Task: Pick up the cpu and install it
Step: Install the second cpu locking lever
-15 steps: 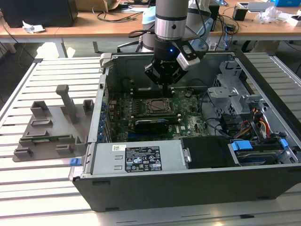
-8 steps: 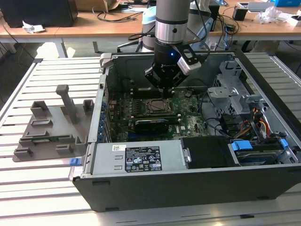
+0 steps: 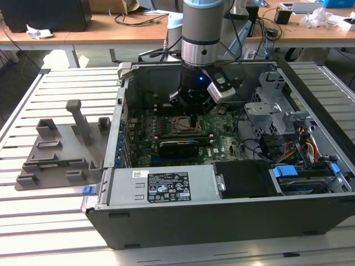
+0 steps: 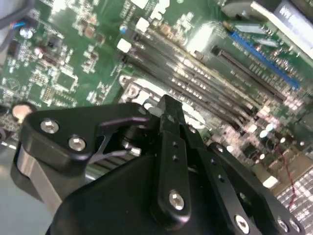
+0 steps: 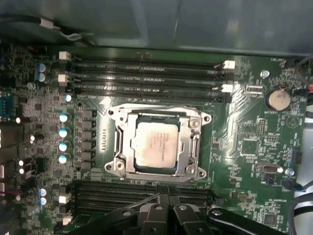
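Grey and bulky, the power supply box (image 3: 161, 187) with its black label sits nearest in the exterior view, along the near wall of the open computer case (image 3: 233, 221). That case lies on its side on a slatted metal surface (image 3: 55, 233).

Starting at the exterior view's left, a grey plastic fixture (image 3: 58, 147) with an upright post rests on the slats, just beside the case. Moving right, inside the case, the green motherboard (image 3: 222, 141) covers the floor. I hang over it with my hand (image 3: 191, 121) pointing down, just above the socket frame (image 3: 178, 125). A long black card (image 3: 178, 147) lies on the board just nearer than the socket. Further right stand the metal drive cage (image 3: 272, 108) and a bundle of coloured cables (image 3: 305, 147). Wooden desks (image 3: 100, 27) run along the far side of the room.

In the first wrist view the cpu (image 5: 155, 145) sits flat inside the socket frame (image 5: 159, 116), its dull silvery top facing up, square to the frame's opening. Four long memory slots (image 5: 146, 76) run along one side of the socket, another set (image 5: 142, 193) along the opposite side, and a round coin battery (image 5: 277, 99) sits off by the board's edge.

My fingers (image 5: 168, 213) are pressed together in the first wrist view, holding nothing, their tips hanging over the slots beside the socket, apart from the cpu. In the second wrist view my hand (image 4: 168, 110) shows the same: fingers (image 4: 171, 147) together over the board, with the bright metal of the socket frame (image 4: 142, 90) just beyond the tips.
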You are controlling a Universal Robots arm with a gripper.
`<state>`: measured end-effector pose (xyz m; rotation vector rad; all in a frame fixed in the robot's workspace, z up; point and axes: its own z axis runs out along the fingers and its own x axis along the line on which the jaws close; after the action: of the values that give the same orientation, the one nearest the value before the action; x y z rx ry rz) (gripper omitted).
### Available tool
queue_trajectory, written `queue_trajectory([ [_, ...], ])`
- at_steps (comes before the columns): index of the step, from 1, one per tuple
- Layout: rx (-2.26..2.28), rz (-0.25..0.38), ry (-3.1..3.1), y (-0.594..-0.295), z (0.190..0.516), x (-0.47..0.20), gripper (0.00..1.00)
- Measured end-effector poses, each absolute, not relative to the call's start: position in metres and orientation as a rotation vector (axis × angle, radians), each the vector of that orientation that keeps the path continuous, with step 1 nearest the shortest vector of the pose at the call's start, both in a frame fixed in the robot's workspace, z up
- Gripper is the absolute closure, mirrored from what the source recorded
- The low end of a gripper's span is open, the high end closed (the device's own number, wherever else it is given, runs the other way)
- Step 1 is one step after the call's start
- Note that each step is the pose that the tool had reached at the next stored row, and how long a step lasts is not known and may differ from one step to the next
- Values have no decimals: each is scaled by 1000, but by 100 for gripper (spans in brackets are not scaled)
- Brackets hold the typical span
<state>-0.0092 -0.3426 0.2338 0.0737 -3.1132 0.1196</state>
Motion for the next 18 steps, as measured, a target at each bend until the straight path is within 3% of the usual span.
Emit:
queue_trajectory([
  [1, 74, 112, -3113, -346, 233, -9, 89],
  [7, 76, -100, -3117, -359, 233, -10, 89],
  [9, 77, -140, -3116, -370, 233, -12, 89],
  [18, 77, -157, -3116, -379, 222, -35, 89],
])
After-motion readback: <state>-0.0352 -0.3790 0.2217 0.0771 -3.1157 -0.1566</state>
